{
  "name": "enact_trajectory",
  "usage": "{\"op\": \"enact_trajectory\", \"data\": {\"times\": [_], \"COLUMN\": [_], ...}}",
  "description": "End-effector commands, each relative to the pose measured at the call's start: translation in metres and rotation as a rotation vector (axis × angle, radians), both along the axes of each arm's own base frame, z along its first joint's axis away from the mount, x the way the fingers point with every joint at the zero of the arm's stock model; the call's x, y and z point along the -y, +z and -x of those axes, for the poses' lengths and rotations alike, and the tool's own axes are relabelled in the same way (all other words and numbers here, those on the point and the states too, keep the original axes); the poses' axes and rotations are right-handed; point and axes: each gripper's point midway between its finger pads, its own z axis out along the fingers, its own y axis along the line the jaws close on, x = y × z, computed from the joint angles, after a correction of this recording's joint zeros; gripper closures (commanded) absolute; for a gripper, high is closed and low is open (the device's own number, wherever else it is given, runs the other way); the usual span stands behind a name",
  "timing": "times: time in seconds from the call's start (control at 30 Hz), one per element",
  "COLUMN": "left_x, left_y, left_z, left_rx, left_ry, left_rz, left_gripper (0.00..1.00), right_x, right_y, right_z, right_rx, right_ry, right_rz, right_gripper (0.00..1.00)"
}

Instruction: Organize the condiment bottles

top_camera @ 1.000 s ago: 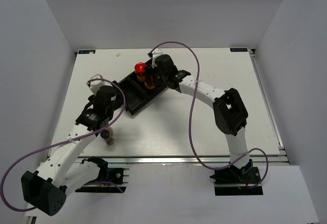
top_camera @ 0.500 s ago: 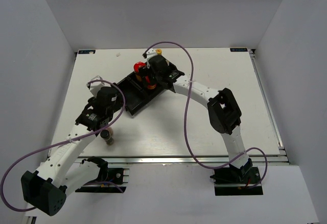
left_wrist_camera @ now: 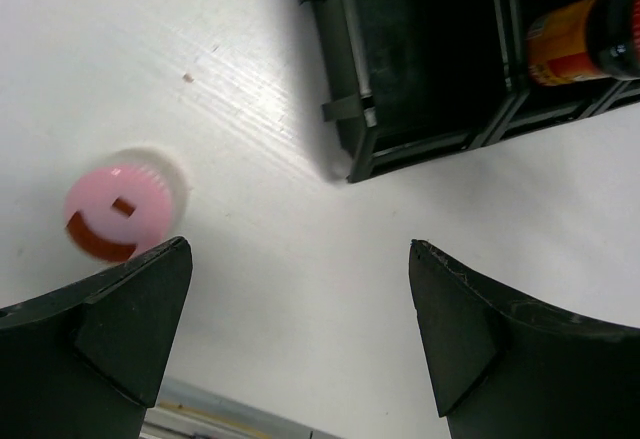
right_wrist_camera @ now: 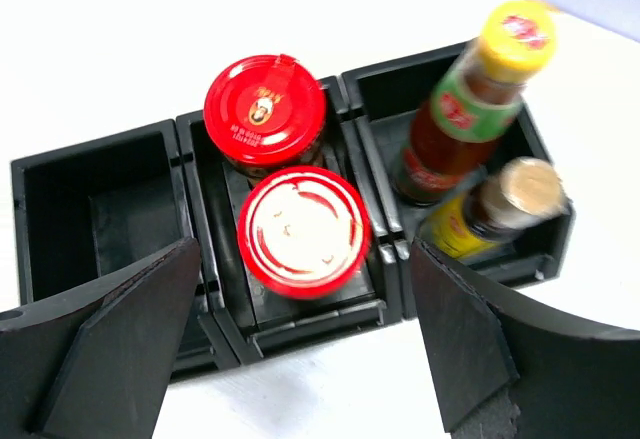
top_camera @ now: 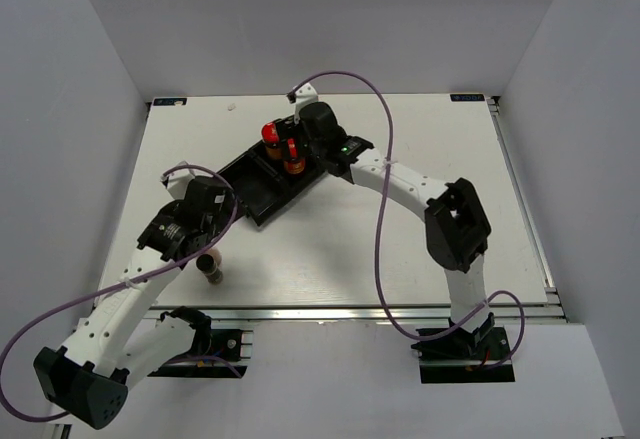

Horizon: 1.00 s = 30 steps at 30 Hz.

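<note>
The black tray (right_wrist_camera: 100, 214) holds two red-lidded jars (right_wrist_camera: 265, 109) (right_wrist_camera: 303, 231) in its middle compartment. A yellow-capped sauce bottle (right_wrist_camera: 515, 34) and a tan-capped one (right_wrist_camera: 530, 187) stand in its right compartment. Its left compartment is empty. My right gripper (right_wrist_camera: 305, 359) is open and empty, just above the tray's near wall; it also shows in the top view (top_camera: 297, 144). The pink-capped bottle (left_wrist_camera: 122, 211) stands upright on the table, just beyond my left finger. My left gripper (left_wrist_camera: 300, 339) is open and empty; it also shows in the top view (top_camera: 205, 239). The dark-capped bottle shows in the top view.
The tray (top_camera: 262, 181) lies diagonally at the table's middle-left. The pink-capped bottle (top_camera: 210, 267) stands near the front metal rail (top_camera: 380, 311). White walls enclose the table on three sides. Purple cables loop above both arms.
My right gripper rose a little over the tray. My left arm has shifted slightly toward the near left. The pink-capped bottle has not moved.
</note>
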Motion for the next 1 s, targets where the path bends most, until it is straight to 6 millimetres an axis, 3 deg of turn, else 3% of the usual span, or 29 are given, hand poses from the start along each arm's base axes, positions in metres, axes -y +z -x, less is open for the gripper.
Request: {"op": "enact_trajectory", "data": {"times": [0.0,0.1,0.13,0.17,0.2,0.23,0.27,0.3,0.33,0.37,0.47,0.5,0.6,0.67,0.97], "left_x": [-0.015,-0.027,-0.030,-0.034,-0.035,-0.037,-0.039,-0.037,-0.036,-0.039,-0.041,-0.041,-0.050,-0.057,-0.046], "left_y": [-0.003,-0.014,-0.018,-0.016,-0.017,-0.018,-0.018,-0.021,-0.023,-0.023,-0.026,-0.027,-0.027,-0.031,-0.050], "left_z": [0.024,0.032,0.033,0.031,0.028,0.026,0.025,0.022,0.021,0.020,0.017,0.017,0.020,0.023,0.010], "left_rx": [-0.052,-0.082,-0.090,-0.081,-0.083,-0.083,-0.084,-0.107,-0.113,-0.113,-0.105,-0.103,-0.107,-0.127,-0.144], "left_ry": [0.070,0.130,0.146,0.155,0.147,0.147,0.161,0.150,0.150,0.167,0.199,0.195,0.245,0.264,0.220], "left_rz": [-0.001,-0.036,-0.049,-0.071,-0.092,-0.113,-0.124,-0.134,-0.135,-0.147,-0.151,-0.147,-0.158,-0.173,-0.118], "left_gripper": [0.02,0.02,0.02,0.02,0.02,0.02,0.02,0.02,0.02,0.02,0.02,0.02,0.02,0.02,0.02], "right_x": [0.016,0.033,0.041,0.050,0.057,0.066,0.075,0.081,0.090,0.100,0.124,0.133,0.148,0.156,0.177], "right_y": [0.064,0.079,0.061,0.077,0.076,0.053,0.064,0.061,0.043,0.050,0.043,0.051,0.043,0.048,0.046], "right_z": [0.004,0.019,0.026,0.035,0.041,0.050,0.060,0.066,0.075,0.083,0.099,0.103,0.111,0.114,0.122], "right_rx": [0.118,0.116,0.087,0.099,0.095,0.057,0.058,0.047,0.016,0.021,0.006,0.018,0.019,0.030,0.048], "right_ry": [-0.071,-0.093,-0.099,-0.108,-0.119,-0.125,-0.133,-0.138,-0.147,-0.156,-0.206,-0.227,-0.261,-0.276,-0.327], "right_rz": [-0.129,-0.167,-0.144,-0.185,-0.194,-0.166,-0.200,-0.201,-0.177,-0.189,-0.204,-0.228,-0.218,-0.222,-0.207], "right_gripper": [0.11,0.11,0.11,0.11,0.11,0.11,0.11,0.11,0.11,0.10,0.11,0.11,0.11,0.11,0.11]}}
